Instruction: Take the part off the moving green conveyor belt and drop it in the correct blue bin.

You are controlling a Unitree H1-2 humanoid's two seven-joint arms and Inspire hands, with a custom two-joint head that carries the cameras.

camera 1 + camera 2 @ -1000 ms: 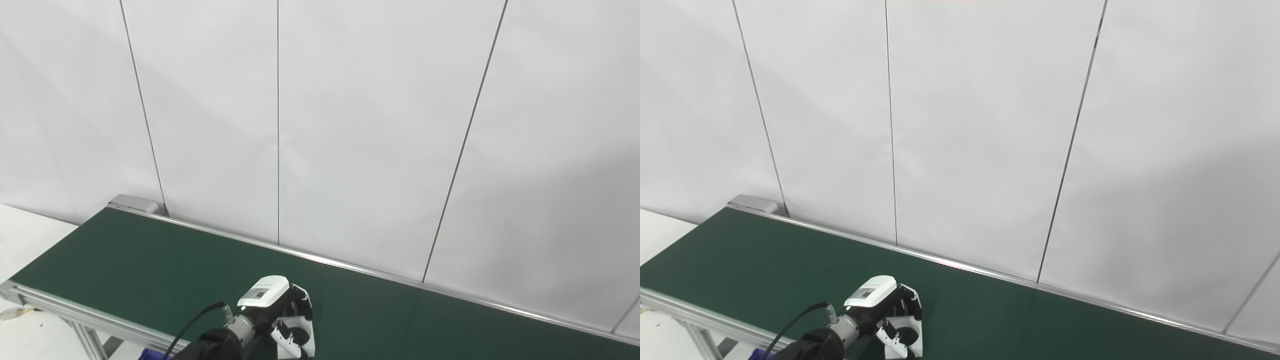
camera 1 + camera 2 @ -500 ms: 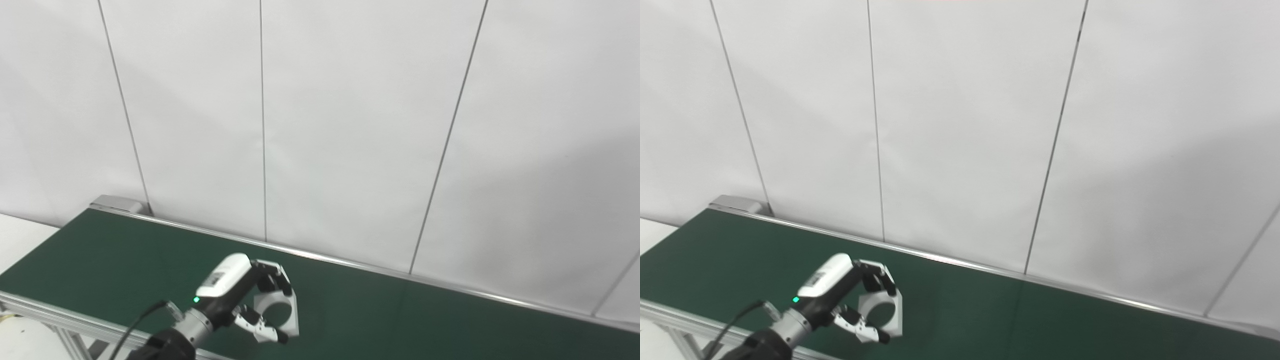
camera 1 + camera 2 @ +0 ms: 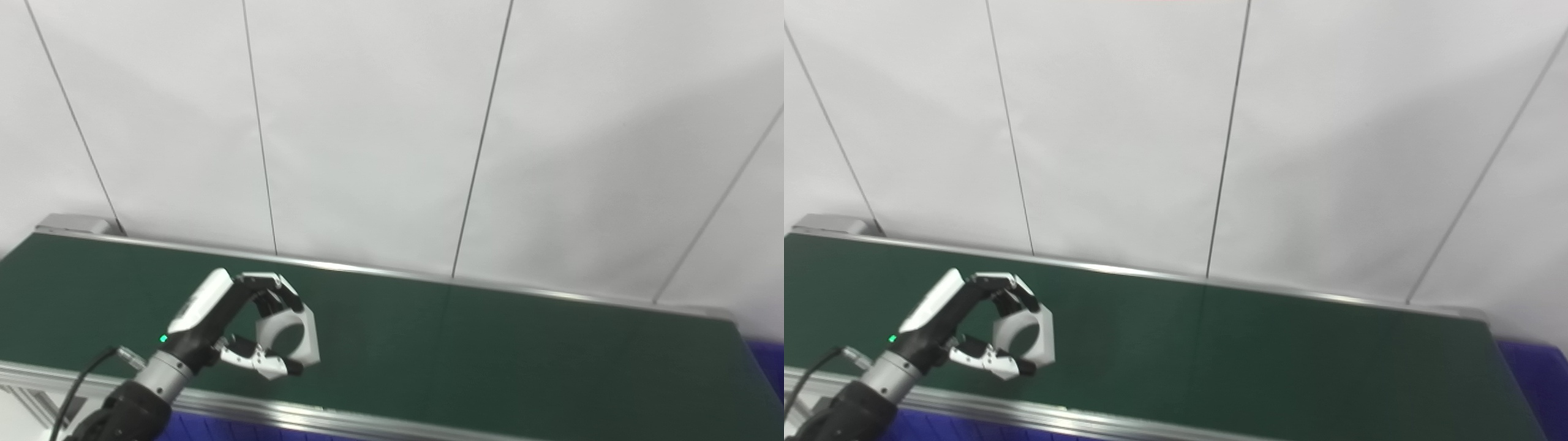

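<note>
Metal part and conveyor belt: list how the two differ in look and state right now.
The metal part is pale silver with a round hole through it; the conveyor belt is flat dark green. The metal part is held in the left hand, its fingers curled over it; the conveyor belt lies long and bare beneath it.

One hand, the left hand [image 3: 229, 327], is counted in view, and one metal part [image 3: 289, 331] with a single round bore is counted between its fingers and thumb. One green conveyor belt [image 3: 490, 349] is recorded beneath and to the right of the hand. Blue bin [image 3: 1534, 376] surfaces are seen in two places, far right of the hand and below it; whether separate bins cannot be told.
</note>
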